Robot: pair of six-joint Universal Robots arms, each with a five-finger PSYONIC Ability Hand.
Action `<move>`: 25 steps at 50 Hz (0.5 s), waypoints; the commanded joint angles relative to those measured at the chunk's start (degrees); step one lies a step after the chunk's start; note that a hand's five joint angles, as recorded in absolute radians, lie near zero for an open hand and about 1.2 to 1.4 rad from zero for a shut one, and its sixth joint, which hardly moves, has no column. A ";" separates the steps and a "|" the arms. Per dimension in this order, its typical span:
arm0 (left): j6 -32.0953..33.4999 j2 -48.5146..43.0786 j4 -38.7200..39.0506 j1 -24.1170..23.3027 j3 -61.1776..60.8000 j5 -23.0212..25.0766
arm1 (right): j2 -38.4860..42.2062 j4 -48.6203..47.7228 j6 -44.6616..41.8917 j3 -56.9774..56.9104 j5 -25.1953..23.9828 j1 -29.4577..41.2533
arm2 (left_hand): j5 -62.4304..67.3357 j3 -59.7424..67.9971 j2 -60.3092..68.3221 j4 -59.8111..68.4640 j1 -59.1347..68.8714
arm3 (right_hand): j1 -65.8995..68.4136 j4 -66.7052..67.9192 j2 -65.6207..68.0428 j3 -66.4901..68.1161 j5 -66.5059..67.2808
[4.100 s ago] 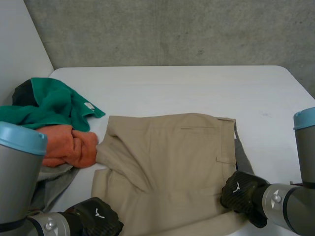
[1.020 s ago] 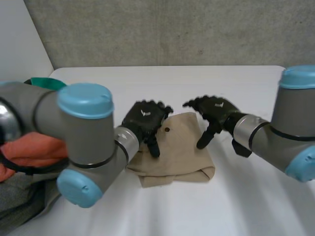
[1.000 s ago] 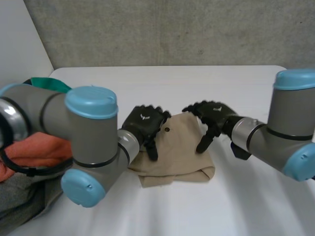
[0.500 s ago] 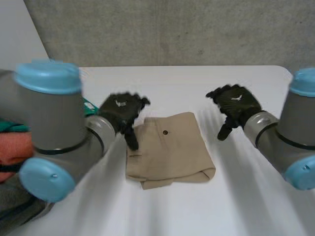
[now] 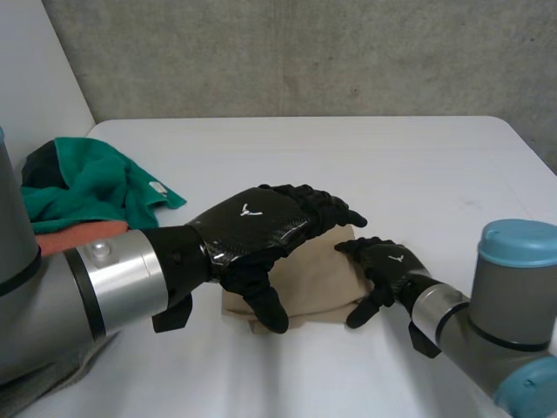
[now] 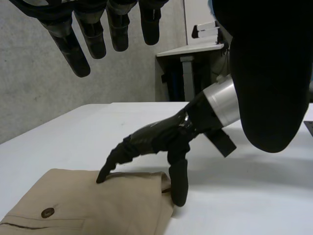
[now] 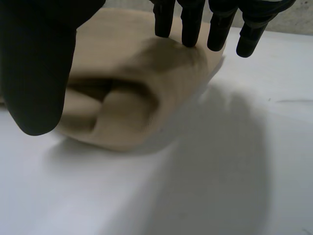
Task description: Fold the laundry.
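A tan garment (image 5: 320, 286) lies folded into a small thick packet on the white table (image 5: 418, 174). My left hand (image 5: 252, 231) hovers above its left part, open, fingers straight and spread, holding nothing. In the left wrist view the packet (image 6: 73, 200) lies below those fingers (image 6: 98, 34), a small button showing on it. My right hand (image 5: 383, 266) is at the packet's right edge, open. Its fingertips (image 7: 190, 29) rest on top of the folded cloth (image 7: 127, 112). The right hand (image 6: 156, 142) has its thumb down on the table beside the edge.
A pile of unfolded laundry sits at the table's left edge: a green cloth (image 5: 87, 187) on top, an orange one (image 5: 74, 233) below it, something dark (image 5: 36, 161) behind. A concrete wall stands behind the table.
Both hands were low at the packet's far corners. The left has swung in over the packet; the right has dropped to its right edge and touches it. The packet has not moved.
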 commanded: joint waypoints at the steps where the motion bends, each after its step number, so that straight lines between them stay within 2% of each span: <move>1: -0.20 0.67 2.92 -1.21 -1.40 -2.62 | 4.42 -2.44 -0.32 -4.01 2.55 2.21 | -2.71 0.51 -1.21 -1.54 0.05 | -0.22 0.44 1.16 0.22 -0.59; 3: -0.37 0.59 3.80 -1.29 -1.66 -3.15 | 4.95 -4.02 -0.15 -4.72 2.90 2.65 | -2.71 0.51 -1.21 -1.54 0.05 | 28.43 29.09 29.81 28.88 28.07; 5: -0.72 0.59 4.41 -1.29 -1.92 -3.85 | 4.95 -6.21 0.64 -5.16 2.73 2.57 | -2.71 0.51 -1.21 -1.54 0.05 | 67.43 68.09 68.81 67.87 67.06; 10: -1.87 0.76 5.47 -1.12 -2.28 -5.00 | 3.90 -9.91 2.31 -5.95 2.37 2.39 | -2.71 0.51 -1.21 -1.54 0.05 | 67.63 68.29 69.00 68.07 67.26; 18: -4.24 1.38 7.67 -0.41 -2.45 -5.70 | 5.56 -8.95 2.66 -12.97 3.16 -0.33 | -2.71 0.51 -1.21 -1.54 0.05 | 67.63 68.29 69.00 68.07 67.26; 23: -5.73 1.64 9.07 -0.24 -2.01 -5.97 | 10.22 -6.76 3.72 -23.42 5.80 -5.25 | -2.71 0.51 -1.21 -1.54 0.05 | 67.63 68.29 69.00 68.07 67.26; 25: -6.44 1.81 9.77 -0.24 -1.93 -6.32 | 14.51 -3.78 4.51 -32.36 8.77 -8.58 | -2.71 0.51 -1.21 -1.54 0.05 | 67.63 68.29 69.00 68.07 67.26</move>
